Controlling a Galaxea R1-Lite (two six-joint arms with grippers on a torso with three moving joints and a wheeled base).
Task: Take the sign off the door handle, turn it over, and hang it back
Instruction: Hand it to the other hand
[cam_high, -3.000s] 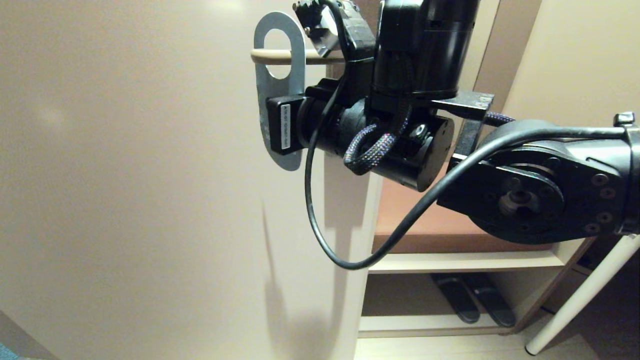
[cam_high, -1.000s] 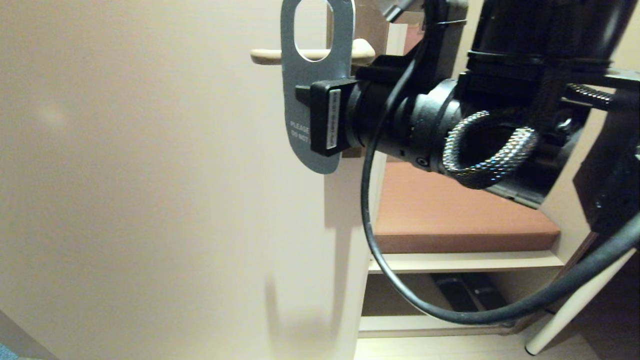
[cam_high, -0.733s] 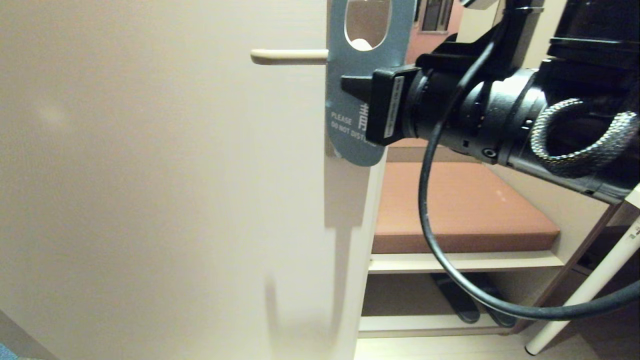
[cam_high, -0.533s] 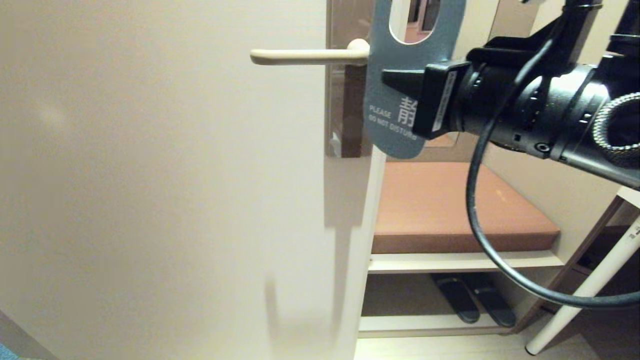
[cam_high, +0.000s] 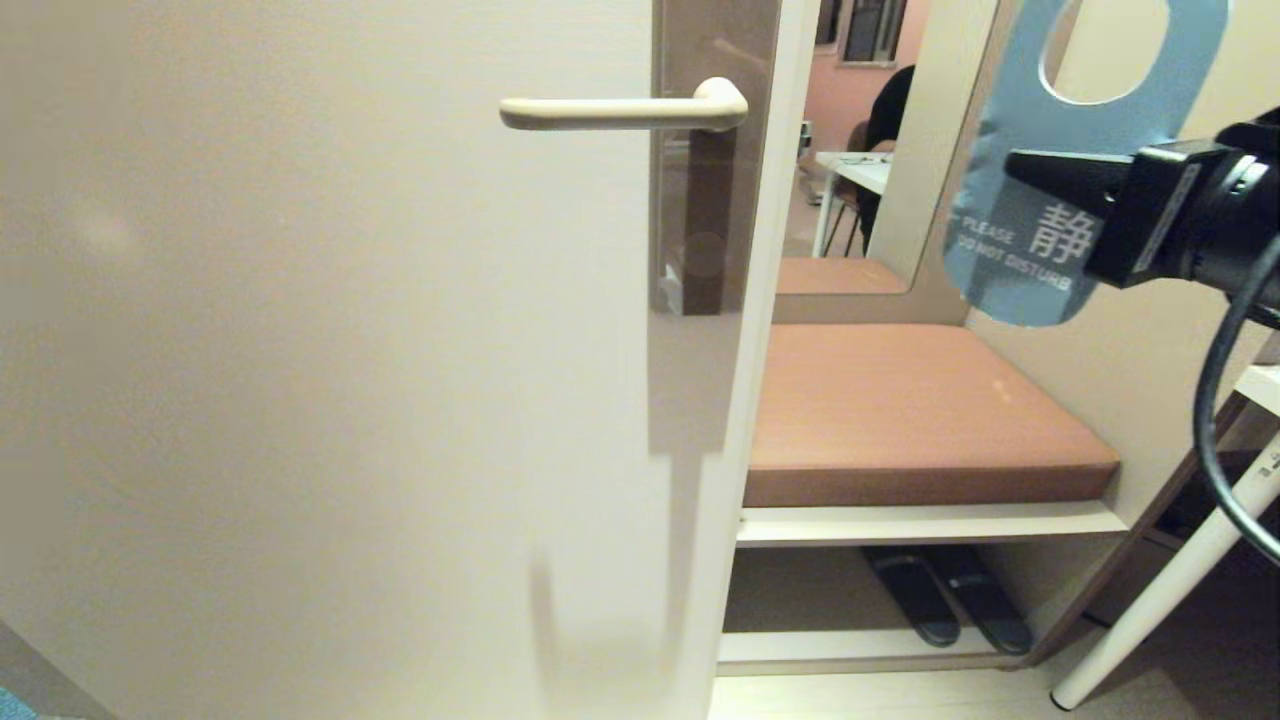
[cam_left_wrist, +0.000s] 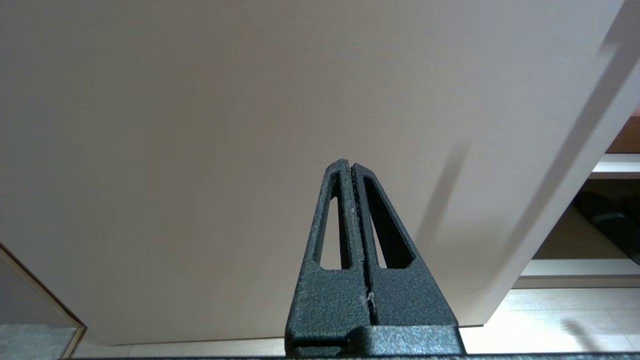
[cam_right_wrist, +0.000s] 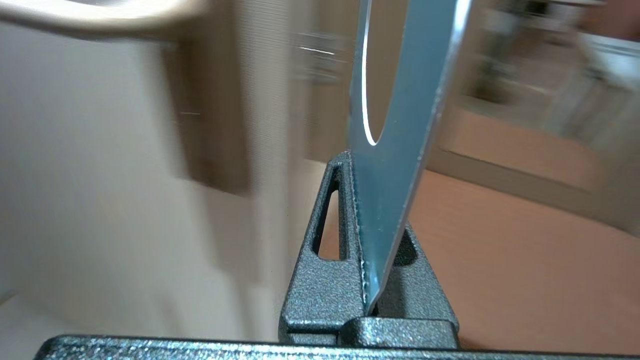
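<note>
Beside door, right gripper (cam_high: 1020, 165) clamping sign (cam_high: 1030, 250)

The right gripper (cam_right_wrist: 361, 165) has its jaws pinched on the sign (cam_right_wrist: 395, 165), seen edge-on, blue. At ten o'clock, well apart, the blurred door handle (cam_right_wrist: 105, 12) on its brown plate (cam_right_wrist: 210, 115).

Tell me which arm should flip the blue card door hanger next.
Right. The right gripper is shut on the blue card door hanger, held clear of the cream lever door handle. The left gripper is shut, empty, low by the beige door panel.
</note>
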